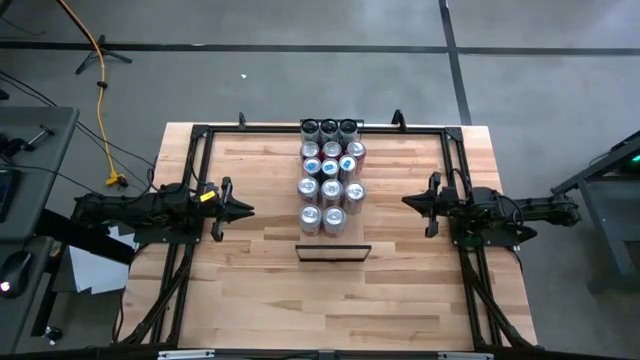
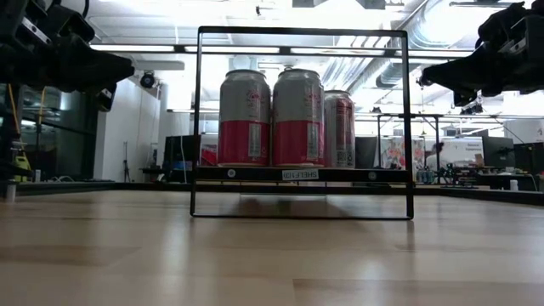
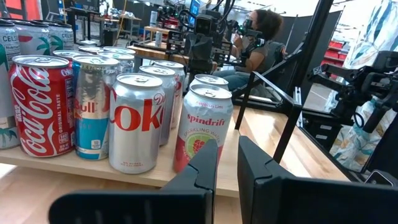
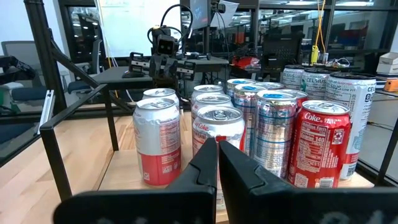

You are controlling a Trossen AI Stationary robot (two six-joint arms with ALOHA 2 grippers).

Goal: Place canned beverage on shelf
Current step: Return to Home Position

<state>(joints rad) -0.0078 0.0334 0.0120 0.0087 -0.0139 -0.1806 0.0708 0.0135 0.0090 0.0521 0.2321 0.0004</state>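
Observation:
Several beverage cans (image 1: 330, 175) stand upright in rows on the shelf (image 3: 62, 163), a pale wood panel held just above the tabletop in a thin black frame (image 2: 197, 119) at the table's middle. They include red and silver Coke cans (image 3: 137, 121) and a Spindrift can (image 3: 202, 127). My left gripper (image 1: 250, 210) hovers level to the left of the rows, shut and holding nothing, and points at them (image 3: 227, 146). My right gripper (image 1: 405, 201) hovers level to their right, also shut with nothing in it (image 4: 217, 144). No can lies off the shelf.
A black rail frame (image 1: 200, 130) runs around the butcher-block tabletop. Bare wood (image 1: 330, 300) lies between the shelf's black near end (image 1: 333, 252) and the table's near edge. A seated person (image 3: 261, 37) shows in the room beyond the table.

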